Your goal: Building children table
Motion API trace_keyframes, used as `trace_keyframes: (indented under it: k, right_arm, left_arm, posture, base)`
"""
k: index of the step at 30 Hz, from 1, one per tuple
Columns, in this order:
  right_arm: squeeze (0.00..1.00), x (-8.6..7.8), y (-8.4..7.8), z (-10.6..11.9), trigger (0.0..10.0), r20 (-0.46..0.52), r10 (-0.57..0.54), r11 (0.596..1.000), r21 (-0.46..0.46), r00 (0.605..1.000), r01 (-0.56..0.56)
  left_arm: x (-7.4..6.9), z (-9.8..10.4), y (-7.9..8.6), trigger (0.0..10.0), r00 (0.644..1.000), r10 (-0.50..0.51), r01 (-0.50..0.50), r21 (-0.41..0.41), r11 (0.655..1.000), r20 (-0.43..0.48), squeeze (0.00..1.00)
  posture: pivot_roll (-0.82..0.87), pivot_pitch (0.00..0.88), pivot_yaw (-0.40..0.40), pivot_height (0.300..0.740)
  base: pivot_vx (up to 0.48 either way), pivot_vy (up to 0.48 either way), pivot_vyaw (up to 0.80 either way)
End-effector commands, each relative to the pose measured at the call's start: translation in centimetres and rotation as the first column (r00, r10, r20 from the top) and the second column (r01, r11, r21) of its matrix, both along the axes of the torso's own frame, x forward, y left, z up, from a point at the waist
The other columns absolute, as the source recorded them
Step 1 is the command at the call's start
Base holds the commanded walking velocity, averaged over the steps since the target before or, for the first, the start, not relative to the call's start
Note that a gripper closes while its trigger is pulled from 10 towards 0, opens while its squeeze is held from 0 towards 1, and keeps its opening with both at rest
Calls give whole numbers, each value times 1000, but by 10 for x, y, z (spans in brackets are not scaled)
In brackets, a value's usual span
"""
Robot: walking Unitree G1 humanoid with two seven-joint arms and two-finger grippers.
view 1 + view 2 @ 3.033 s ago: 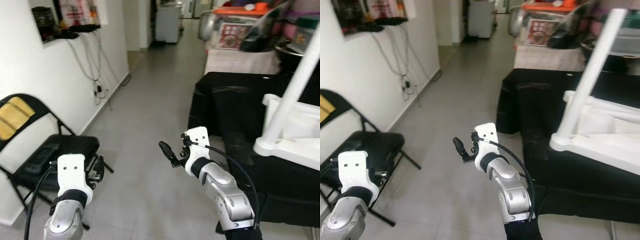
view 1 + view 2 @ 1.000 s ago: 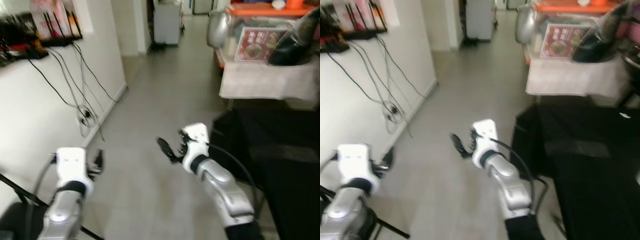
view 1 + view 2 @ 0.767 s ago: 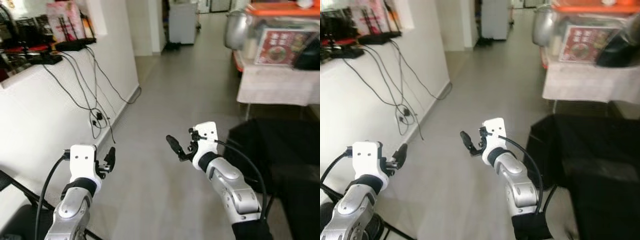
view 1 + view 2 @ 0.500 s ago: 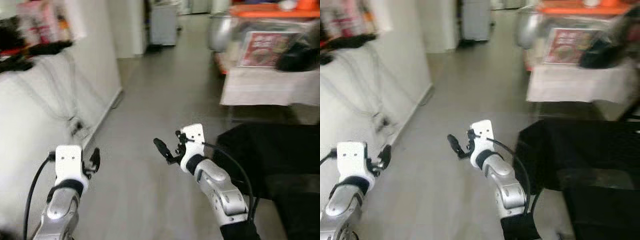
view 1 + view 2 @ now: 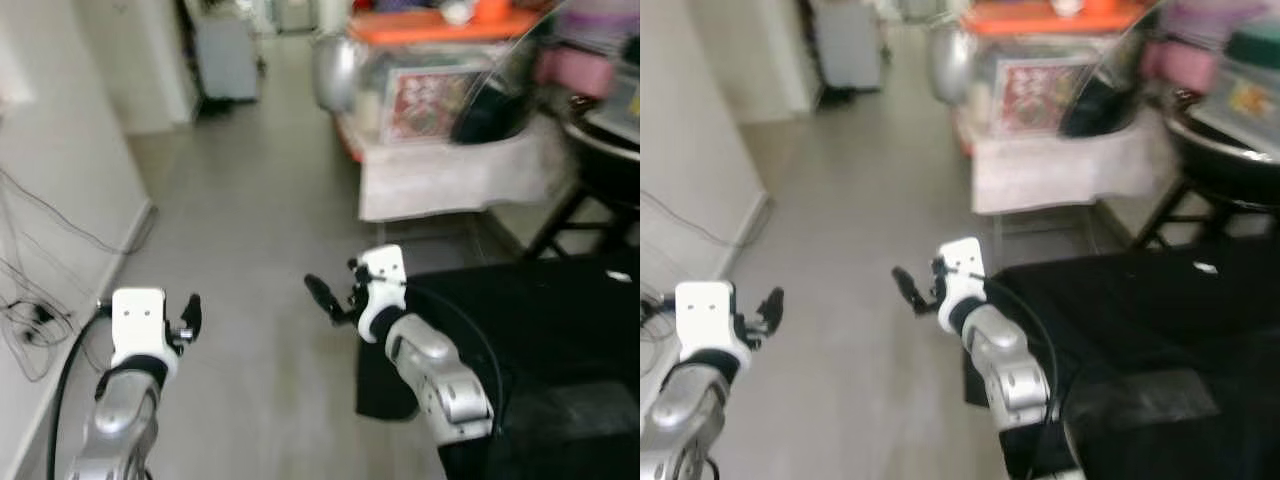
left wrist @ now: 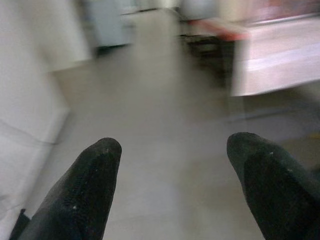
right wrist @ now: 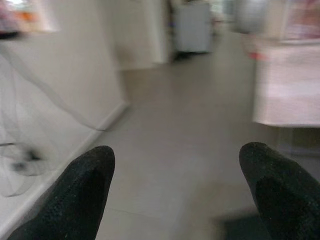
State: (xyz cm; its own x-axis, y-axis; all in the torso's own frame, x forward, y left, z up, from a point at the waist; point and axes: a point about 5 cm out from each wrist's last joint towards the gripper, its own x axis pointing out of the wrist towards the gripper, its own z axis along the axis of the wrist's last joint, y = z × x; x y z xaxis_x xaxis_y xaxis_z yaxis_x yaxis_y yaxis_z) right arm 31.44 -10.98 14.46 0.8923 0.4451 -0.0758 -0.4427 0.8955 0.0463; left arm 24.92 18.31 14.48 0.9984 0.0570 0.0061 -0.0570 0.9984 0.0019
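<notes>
Setting: a narrow hallway with a grey tiled floor (image 5: 250, 330), a white wall (image 5: 40, 190) on the robot's left with loose cables (image 5: 30, 320) at its foot, and a pale cabinet (image 5: 225, 60) at the far end. Task item: the white children's table that stood on the black cloth three seconds ago cannot be made out now; the head camera has swung away from it, past the folding chair, and now looks back toward the right, so by judgement the table lies somewhere off to the robot's right, well apart from both grippers. Meaning for the task: the robot appears to be turning or walking, and no assembly step is in hand yet. Left gripper (image 5: 190, 315): raised low on the left over bare floor, fingers (image 6: 87, 190) spread wide in the wrist view, nothing between them. Right gripper (image 5: 325, 298): raised at centre, near the corner of the black cloth (image 5: 520, 330), fingers (image 7: 75, 192) likewise spread wide, holding nothing. Surroundings: the black cloth covers a low piece of furniture on the right; beyond it stands a side table under a white cloth (image 5: 450, 175), bearing a clear box with an orange lid (image 5: 430, 25), a metal pot (image 5: 335, 65) and a dark bag (image 5: 495, 105). Views are blurred by motion.
</notes>
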Motion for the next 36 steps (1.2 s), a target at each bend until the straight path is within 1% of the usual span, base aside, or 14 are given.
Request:
trace_keyframes:
  k: [1,11,17,23,25,26,27,32,36]
  right_arm:
    - [0,-2,11,-1,10000,-4,37,999,27,999,-37]
    - [0,-2,11,-2,10000,-5,35,999,23,999,-35]
    - [0,-1,9,-4,10000,-14,27,999,26,1000,-27]
    - [0,-1,8,-5,10000,-19,24,999,32,1000,-23]
    - [0,-1,8,-5,10000,-19,24,999,33,1000,-23]
    - [0,-1,8,-5,10000,-19,24,999,33,1000,-23]
    - [0,-1,8,-5,10000,-19,22,999,37,1000,-21]
    - [0,0,7,-5,10000,-18,16,999,45,1000,-15]
    - [0,0,8,-4,10000,-16,17,999,48,1000,-16]
  left_arm:
    - [-3,-4,5,10000,1000,14,-14,-5,1000,-18,0]
    - [-3,-5,4,10000,1000,9,-9,-7,1000,-19,0]
    - [-1,-5,2,10000,1000,-4,4,6,1000,-12,0]
    - [-2,-5,0,10000,1000,-26,26,-36,999,4,0]
    - [-3,-2,-6,10000,995,-99,100,-40,994,25,0]
    - [-3,-2,-6,10000,995,-99,100,-40,994,25,0]
    - [-4,-1,-10,10000,990,-140,141,-44,989,28,0]
    - [-6,-2,-15,10000,984,-176,177,-56,983,20,0]
    - [-9,-2,-18,10000,980,-196,197,-50,979,19,0]
  posture:
    - [17,0,41,740]
    - [13,0,41,740]
    - [8,0,30,740]
    - [-8,0,38,740]
    - [-11,0,44,740]
    - [-11,0,44,740]
    - [-11,0,45,740]
    - [-12,0,48,740]
    - [-11,0,47,740]
  base:
    - [0,0,-800]
    - [0,0,-800]
    - [0,0,-800]
    - [0,0,-800]
    - [0,0,-800]
    - [0,0,-800]
    - [0,0,-800]
    - [0,0,-800]
    - [0,0,-800]
